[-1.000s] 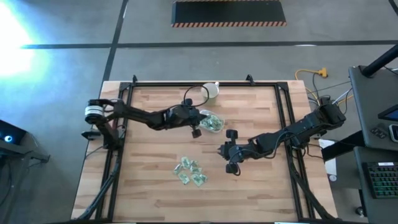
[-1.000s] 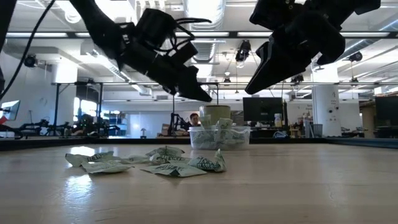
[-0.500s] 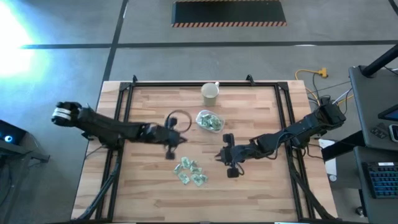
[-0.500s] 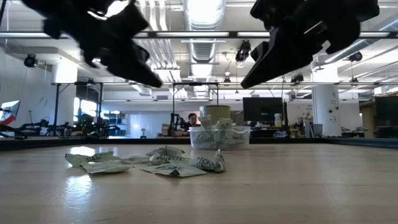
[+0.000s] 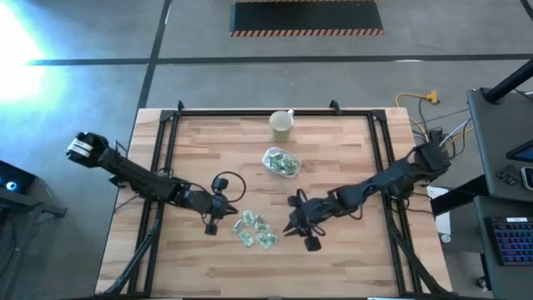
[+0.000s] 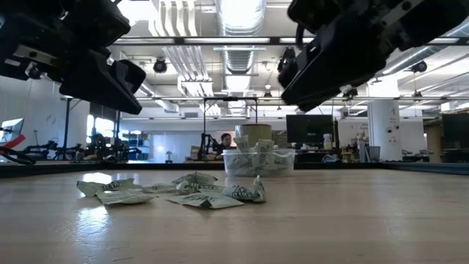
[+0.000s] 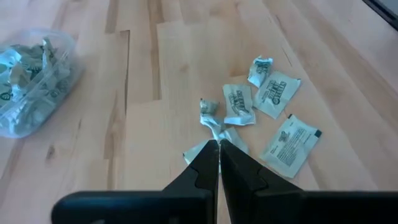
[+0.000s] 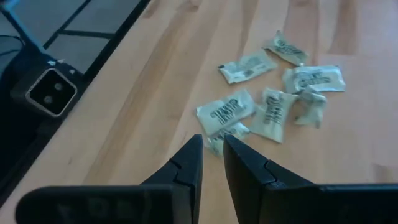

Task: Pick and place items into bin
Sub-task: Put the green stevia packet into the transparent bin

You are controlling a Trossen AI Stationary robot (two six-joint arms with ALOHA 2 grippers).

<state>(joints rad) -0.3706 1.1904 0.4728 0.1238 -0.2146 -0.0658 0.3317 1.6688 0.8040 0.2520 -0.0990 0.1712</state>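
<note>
Several pale-green-and-white packets (image 5: 254,232) (image 6: 198,192) lie flat in a loose heap on the wooden table, near its middle. The clear bin (image 5: 268,156) (image 6: 227,166) stands farther back and holds more packets. My left gripper (image 5: 223,213) (image 7: 219,148) hangs above the table just left of the heap, fingers shut and empty, pointing at the packets (image 7: 261,99). My right gripper (image 5: 291,223) (image 8: 211,144) hangs just right of the heap, open by a narrow gap, with the packets (image 8: 273,106) ahead of it. In the low view both grippers (image 6: 135,103) (image 6: 289,95) are well above the tabletop.
A pale cream cup with a handle (image 5: 281,123) (image 6: 253,134) stands behind the bin near the table's far edge. A black frame rail (image 5: 171,142) runs along the table's sides. Bare wood lies near the heap toward the near edge.
My left gripper has swung from above the bin toward the table's near-left, ending beside the left of the packet heap. My right gripper has moved a little toward the near edge and the heap. The packets on the table have not moved.
</note>
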